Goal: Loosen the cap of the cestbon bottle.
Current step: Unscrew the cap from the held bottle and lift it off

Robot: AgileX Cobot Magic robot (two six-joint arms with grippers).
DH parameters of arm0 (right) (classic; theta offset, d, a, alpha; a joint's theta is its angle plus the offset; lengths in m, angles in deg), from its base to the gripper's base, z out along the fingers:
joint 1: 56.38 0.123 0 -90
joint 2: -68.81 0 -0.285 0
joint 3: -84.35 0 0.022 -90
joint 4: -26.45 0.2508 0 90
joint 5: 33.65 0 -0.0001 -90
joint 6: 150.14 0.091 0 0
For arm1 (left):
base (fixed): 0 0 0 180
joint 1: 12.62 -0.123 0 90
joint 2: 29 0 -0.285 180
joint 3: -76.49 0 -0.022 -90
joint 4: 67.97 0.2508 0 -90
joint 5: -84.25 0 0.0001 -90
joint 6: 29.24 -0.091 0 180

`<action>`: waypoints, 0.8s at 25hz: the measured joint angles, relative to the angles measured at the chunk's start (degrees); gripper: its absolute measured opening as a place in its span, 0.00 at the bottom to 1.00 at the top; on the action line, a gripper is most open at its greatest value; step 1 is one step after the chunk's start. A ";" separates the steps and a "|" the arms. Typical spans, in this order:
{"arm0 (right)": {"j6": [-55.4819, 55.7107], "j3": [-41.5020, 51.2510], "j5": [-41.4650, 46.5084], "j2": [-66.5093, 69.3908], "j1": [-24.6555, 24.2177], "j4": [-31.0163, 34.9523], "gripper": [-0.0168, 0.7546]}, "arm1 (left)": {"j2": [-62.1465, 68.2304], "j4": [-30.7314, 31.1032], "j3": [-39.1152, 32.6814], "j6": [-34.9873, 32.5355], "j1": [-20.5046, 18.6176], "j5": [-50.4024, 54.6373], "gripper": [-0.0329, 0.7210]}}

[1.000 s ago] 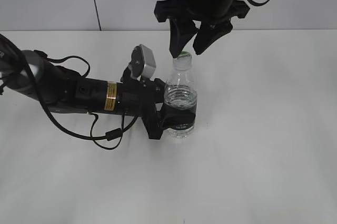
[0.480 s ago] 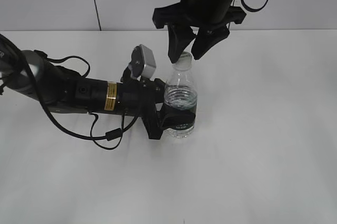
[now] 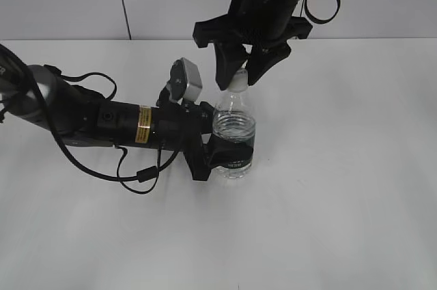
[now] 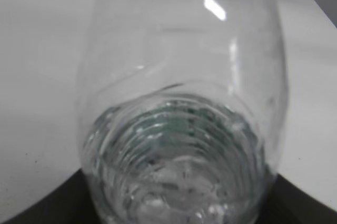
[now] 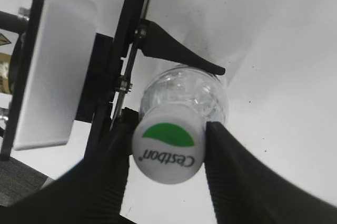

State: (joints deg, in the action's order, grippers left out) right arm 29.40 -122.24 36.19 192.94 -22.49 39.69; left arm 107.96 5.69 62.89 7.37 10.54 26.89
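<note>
The cestbon bottle [image 3: 234,133] stands upright on the white table, clear with a dark green label band. My left gripper [image 3: 217,148] is shut around its lower body from the left. The bottle's ribbed wall [image 4: 179,145] fills the left wrist view. The white cap [image 5: 168,151] has a green leaf patch and "Cestbon" print. It also shows in the exterior view [image 3: 239,81]. My right gripper [image 3: 238,80] comes down from above with one black finger on each side of the cap. In the right wrist view the right gripper [image 5: 168,155] has both fingers touching the cap's rim.
The left arm [image 3: 102,123] lies low across the table's left half with a looping black cable [image 3: 140,174]. Its white wrist camera box [image 5: 50,66] sits just left of the bottle. The white table [image 3: 341,167] spreads right and in front.
My right gripper has come down from just above the cap until its fingers sit on either side of it. The left gripper and the bottle have not moved.
</note>
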 joint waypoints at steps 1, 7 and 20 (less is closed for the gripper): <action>0.00 0.00 0.00 -0.01 0.00 -0.12 0.48 | 0.00 0.00 0.00 0.00 0.00 0.00 0.59; -0.19 -0.07 0.11 -0.01 0.00 -0.30 0.45 | 0.00 0.11 0.00 0.07 0.00 0.00 0.59; -29.02 -0.26 -0.07 -0.01 0.00 -0.78 0.42 | 0.00 0.17 0.00 0.12 0.00 0.05 0.59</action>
State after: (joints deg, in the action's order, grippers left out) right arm 0.37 -122.50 36.12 192.93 -22.49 38.91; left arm 107.96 5.86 62.89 7.49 10.54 26.94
